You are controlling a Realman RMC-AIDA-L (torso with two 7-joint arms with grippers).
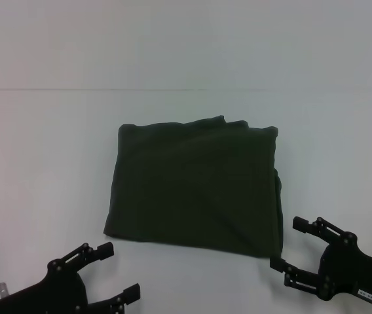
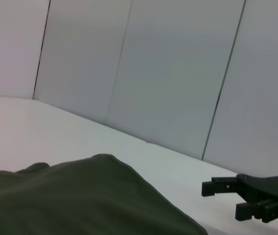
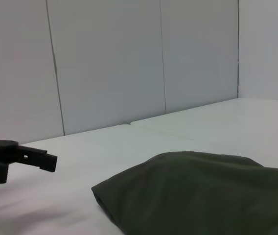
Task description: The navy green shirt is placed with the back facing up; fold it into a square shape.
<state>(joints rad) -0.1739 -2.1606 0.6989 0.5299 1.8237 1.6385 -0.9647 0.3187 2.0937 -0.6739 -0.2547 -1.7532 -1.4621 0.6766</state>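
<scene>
folded navy green shirt, between left gripper, right gripper

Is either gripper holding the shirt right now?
No. In the head view the left gripper and the right gripper are both open and sit clear of the folded navy green shirt on the table.

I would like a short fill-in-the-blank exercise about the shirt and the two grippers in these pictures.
1. The navy green shirt lies folded into a roughly ____ shape on the white table.
2. The fingers of the left gripper are ____.
3. The right gripper is beside the shirt's near ____ corner.
4. Neither gripper holds the ____.

Missing words: square; open; right; shirt
</scene>
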